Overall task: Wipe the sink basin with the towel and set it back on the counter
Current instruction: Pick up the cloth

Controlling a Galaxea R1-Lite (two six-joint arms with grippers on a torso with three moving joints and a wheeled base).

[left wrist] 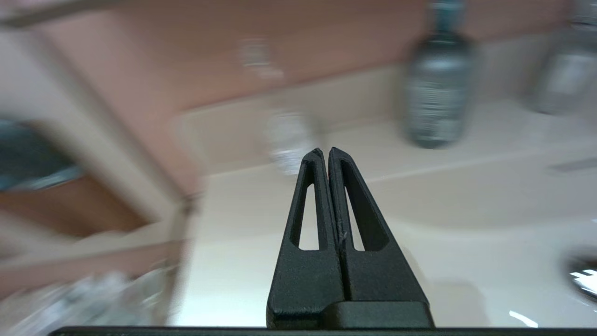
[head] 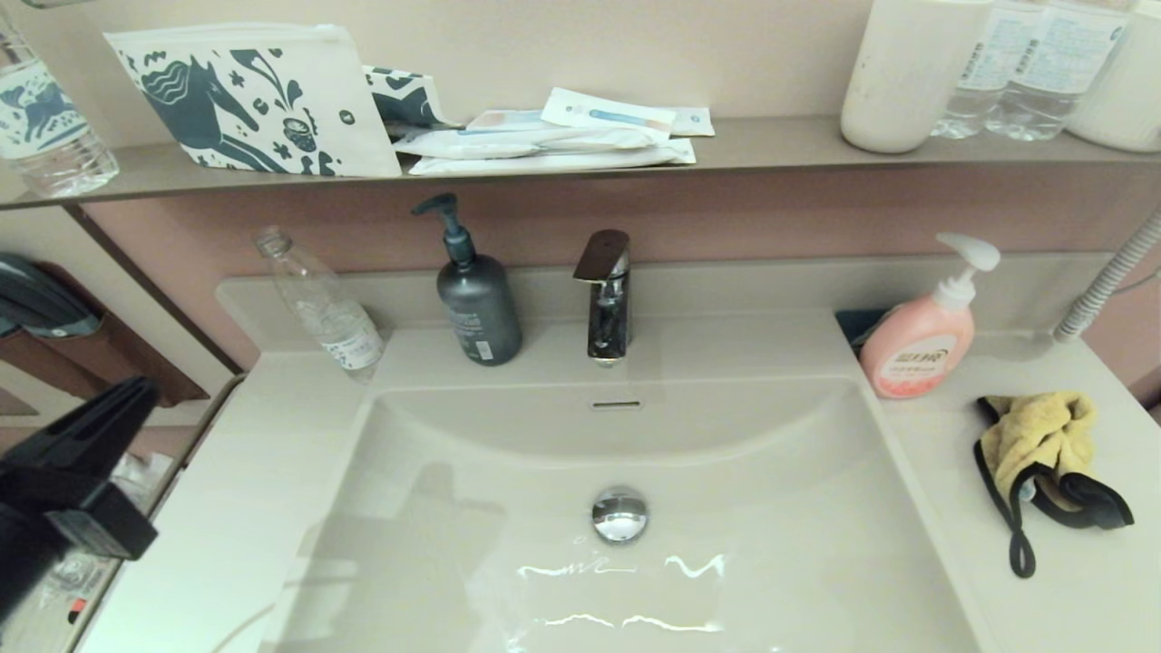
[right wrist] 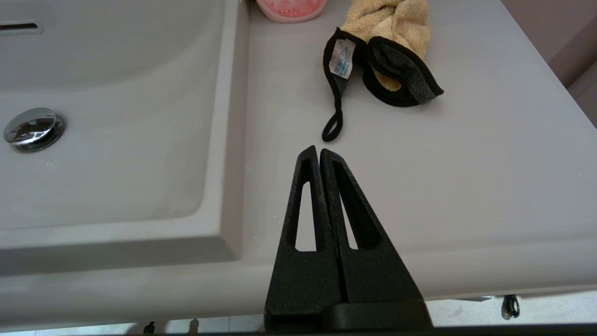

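The mustard-yellow towel (head: 1039,435) lies crumpled on the counter (head: 1070,589) right of the sink basin (head: 771,472), its black loop (head: 1022,553) trailing toward the front. The basin holds only its chrome drain plug (head: 620,515). In the right wrist view my right gripper (right wrist: 315,149) is shut and empty over the counter (right wrist: 466,163) near its front edge, its tips just short of the towel's loop (right wrist: 332,126); the towel (right wrist: 396,28) lies beyond. This gripper is out of the head view. My left gripper (head: 136,394) hangs shut and empty off the counter's left side.
A pink soap bottle (head: 916,349) stands just behind the towel. A dark grey pump bottle (head: 476,304), a clear plastic bottle (head: 326,308) and the faucet (head: 606,299) line the back rim. A grey hose (head: 1107,281) runs down at far right. The wall shelf (head: 771,145) carries pouches and bottles.
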